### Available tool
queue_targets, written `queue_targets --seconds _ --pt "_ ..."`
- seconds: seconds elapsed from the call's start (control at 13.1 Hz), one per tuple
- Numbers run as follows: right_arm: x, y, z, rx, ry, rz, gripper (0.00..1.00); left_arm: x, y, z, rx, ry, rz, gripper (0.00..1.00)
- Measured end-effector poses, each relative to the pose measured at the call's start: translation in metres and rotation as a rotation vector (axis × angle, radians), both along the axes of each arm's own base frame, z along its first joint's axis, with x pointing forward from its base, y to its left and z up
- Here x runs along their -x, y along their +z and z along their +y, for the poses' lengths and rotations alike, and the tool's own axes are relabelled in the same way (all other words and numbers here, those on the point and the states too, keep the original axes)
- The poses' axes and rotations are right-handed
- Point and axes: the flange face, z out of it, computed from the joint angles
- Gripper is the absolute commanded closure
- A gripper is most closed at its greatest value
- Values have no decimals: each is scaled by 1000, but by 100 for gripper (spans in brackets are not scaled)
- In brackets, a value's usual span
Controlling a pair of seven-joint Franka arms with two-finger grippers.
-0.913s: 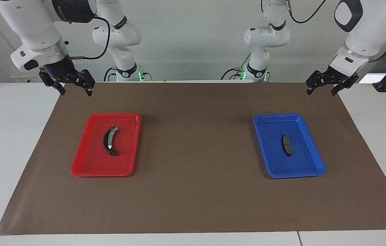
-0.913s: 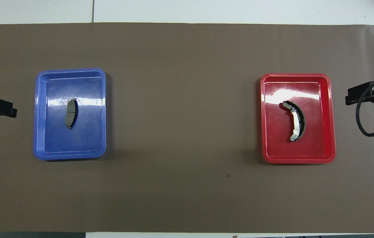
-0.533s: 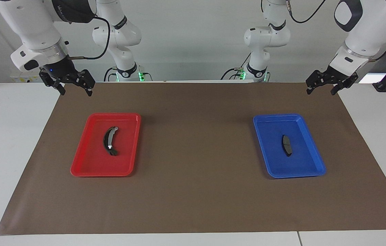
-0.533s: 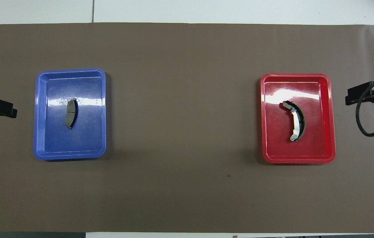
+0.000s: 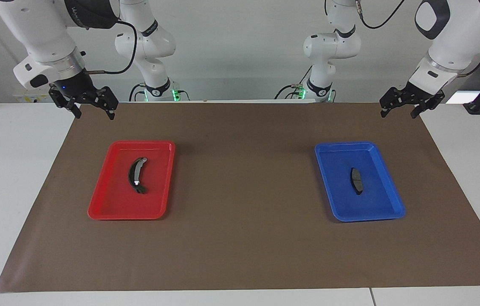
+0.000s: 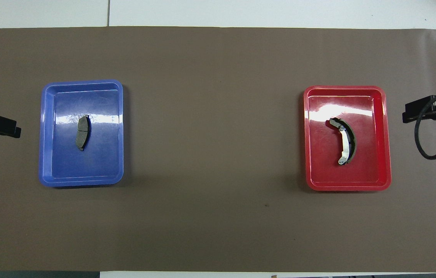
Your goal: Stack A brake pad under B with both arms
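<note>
The A brake pad (image 5: pixel 356 180), a short, flat, dark grey piece, lies in the blue tray (image 5: pixel 337 204); it also shows in the overhead view (image 6: pixel 83 132). B (image 5: pixel 136 174), the longer black crescent with a silver band, lies in the red tray (image 5: pixel 108 204); it also shows in the overhead view (image 6: pixel 344 141). My left gripper (image 5: pixel 398 115) hangs open and empty in the air over the middle of the mat's side at the left arm's end. My right gripper (image 5: pixel 95 116) hangs open and empty over the middle of the mat's side at the right arm's end.
A brown mat (image 5: pixel 244 191) covers most of the white table. The two trays sit about level with each other, one toward each arm's end. A black cable (image 6: pixel 424 143) loops down by the right gripper.
The left gripper has crept very slightly toward the blue tray. Nothing else has moved.
</note>
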Motion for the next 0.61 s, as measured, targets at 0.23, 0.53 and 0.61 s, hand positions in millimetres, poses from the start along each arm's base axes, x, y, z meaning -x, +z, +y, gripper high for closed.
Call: queue_targets --seconds 0.23,0.53,0.61 --pt "0 0 0 0 0 0 0 -5 -5 -2 0 -4 -35 0" --pt "0 0 0 0 0 0 0 -17 -50 -4 0 -7 -87 0" --pt "0 0 0 0 0 0 0 -19 -66 -4 1 -7 -100 0"
